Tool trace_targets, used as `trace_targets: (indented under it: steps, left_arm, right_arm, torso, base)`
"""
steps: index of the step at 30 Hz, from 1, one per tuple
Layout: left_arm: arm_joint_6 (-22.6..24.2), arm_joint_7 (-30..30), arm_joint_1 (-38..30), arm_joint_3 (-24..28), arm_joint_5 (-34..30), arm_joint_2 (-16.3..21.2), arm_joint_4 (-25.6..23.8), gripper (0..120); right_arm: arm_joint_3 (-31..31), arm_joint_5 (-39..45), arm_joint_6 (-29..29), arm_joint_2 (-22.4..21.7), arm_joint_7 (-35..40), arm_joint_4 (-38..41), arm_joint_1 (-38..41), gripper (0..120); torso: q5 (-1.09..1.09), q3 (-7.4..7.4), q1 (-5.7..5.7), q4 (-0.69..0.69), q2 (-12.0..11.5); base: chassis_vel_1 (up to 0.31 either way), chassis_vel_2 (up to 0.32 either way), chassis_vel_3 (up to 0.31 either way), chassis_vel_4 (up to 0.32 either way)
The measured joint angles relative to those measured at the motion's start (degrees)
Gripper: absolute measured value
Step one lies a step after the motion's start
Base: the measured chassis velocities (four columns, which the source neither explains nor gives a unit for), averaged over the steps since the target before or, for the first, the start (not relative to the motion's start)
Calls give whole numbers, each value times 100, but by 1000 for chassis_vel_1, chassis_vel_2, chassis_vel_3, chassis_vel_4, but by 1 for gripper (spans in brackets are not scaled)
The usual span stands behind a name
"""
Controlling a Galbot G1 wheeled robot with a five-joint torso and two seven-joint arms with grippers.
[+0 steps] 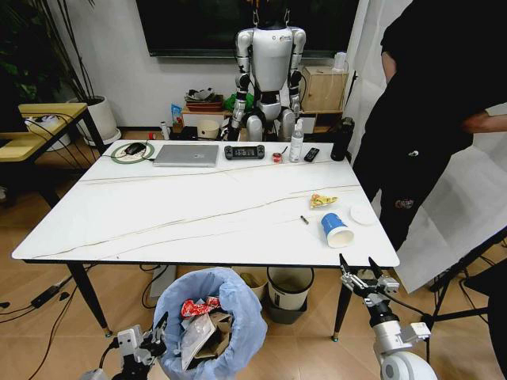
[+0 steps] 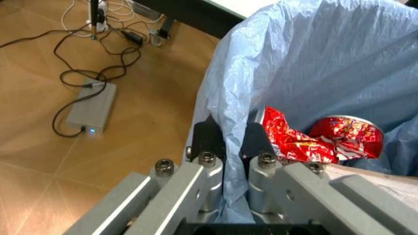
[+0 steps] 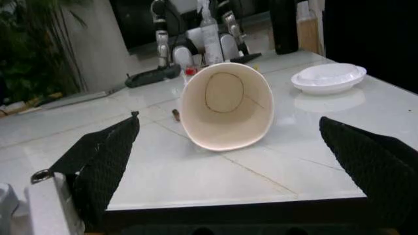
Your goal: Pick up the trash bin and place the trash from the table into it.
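Left claw (image 2: 225, 139) pinches the trash bin (image 1: 210, 321) rim (bag included); right claw (image 1: 360, 267) gapes wide

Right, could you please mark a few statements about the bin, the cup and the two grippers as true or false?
1. The left gripper is shut on the rim of the trash bin. True.
2. The paper cup stands upright on the table. False: it lies on its side, its mouth facing the right gripper.
3. The right gripper holds the cup. False: it is open, at the table's near edge, short of the cup.
4. A red wrapper lies inside the bin. True.
5. The bin stands on the table. False: it is below the table's near edge.
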Motion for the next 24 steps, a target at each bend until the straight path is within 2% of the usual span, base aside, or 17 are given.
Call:
trace_targets:
  steps: [10,24]
  left_arm:
    - [-20,1,35,-70,41,-66,-10,0]
    - [-19,-27,69,-159,72,-167,-116,0]
  right_arm:
    - [-458,92,-603,-373,415,85,439,100]
    - [-964,366,-867,-680,523,-213,1084,100]
  torso:
    - [-1,0,0,0,0]
    - [-1,0,0,0,0]
  base:
    - [0,0,0,0]
    - [0,0,0,0]
